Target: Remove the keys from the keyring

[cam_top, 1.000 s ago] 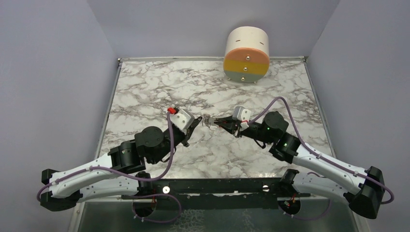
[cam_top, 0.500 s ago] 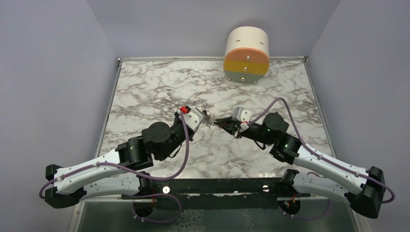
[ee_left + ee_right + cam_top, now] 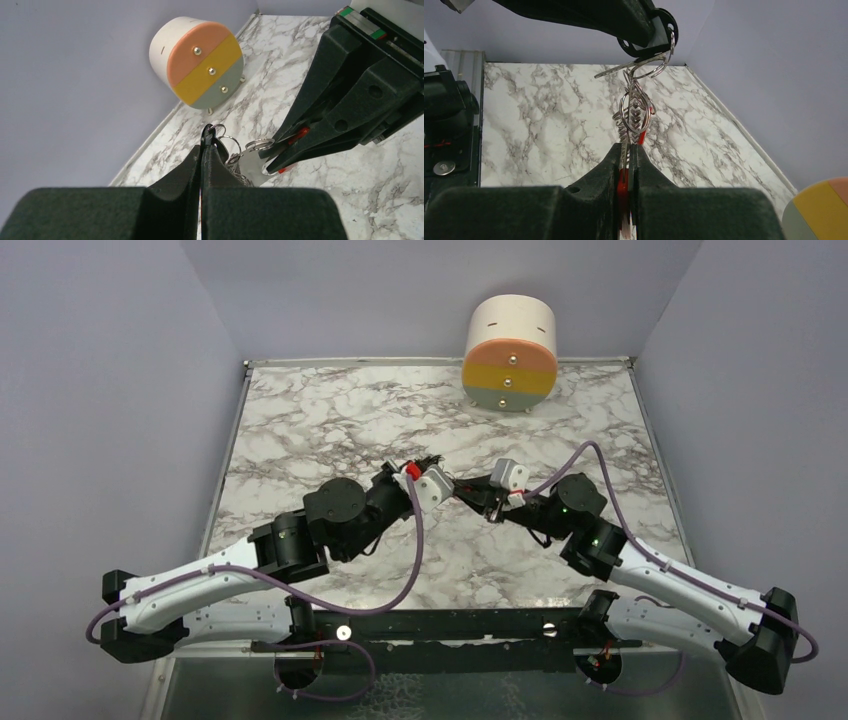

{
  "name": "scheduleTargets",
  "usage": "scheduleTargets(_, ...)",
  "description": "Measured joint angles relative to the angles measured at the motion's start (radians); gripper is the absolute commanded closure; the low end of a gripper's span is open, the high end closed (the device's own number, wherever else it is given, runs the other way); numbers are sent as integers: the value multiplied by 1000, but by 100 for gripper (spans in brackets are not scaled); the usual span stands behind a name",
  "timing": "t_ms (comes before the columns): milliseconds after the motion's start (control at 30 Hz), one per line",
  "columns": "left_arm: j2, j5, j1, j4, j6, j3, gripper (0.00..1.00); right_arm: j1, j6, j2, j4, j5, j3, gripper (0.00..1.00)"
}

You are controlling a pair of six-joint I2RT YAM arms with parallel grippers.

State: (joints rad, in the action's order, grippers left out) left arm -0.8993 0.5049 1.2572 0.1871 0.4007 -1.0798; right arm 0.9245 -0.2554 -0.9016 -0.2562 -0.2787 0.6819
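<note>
On the overhead feed I see both arms meeting at the centre of the frame over the marble surface (image 3: 300, 430), well below the round drum (image 3: 510, 340) with the pink, yellow and grey-green face at the top centre. The keyring (image 3: 636, 107) sits between the two sets of fingertips, gripped at both ends, and appears to be lifted off the marble. In the left wrist view, the left arm's fingers (image 3: 209, 150) are pressed tight together at lower centre. A black key head (image 3: 213, 129) is pinched right at their tips. In the right wrist view, the right arm's fingers (image 3: 633, 155) are closed as well. The red clip (image 3: 623, 192) is sandwiched in the narrow slot between them. From there the silver rings and chain links run straight up the frame to the left fingers at the top. A flat silver key blade (image 3: 621, 71) juts toward the left just beneath those upper fingers, threaded on a ring. I cannot make out a red head on any of the keys, and the overhead view is too small to separate the pieces.
</note>
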Motion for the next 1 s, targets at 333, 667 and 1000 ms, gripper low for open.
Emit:
scheduleTargets(333, -181, -33, -9, -43, 136, -182, 72, 14, 19, 9, 21, -53, 0, 98)
scheduleTargets(667, -223, -52, -34, -146, 190, -246, 69, 37, 20, 2, 62, -113, -1, 98)
scheduleTargets(1000, -104, -2, -39, -180, 130, -72, 100, 37, 49, 0, 15, -112, -21, 98)
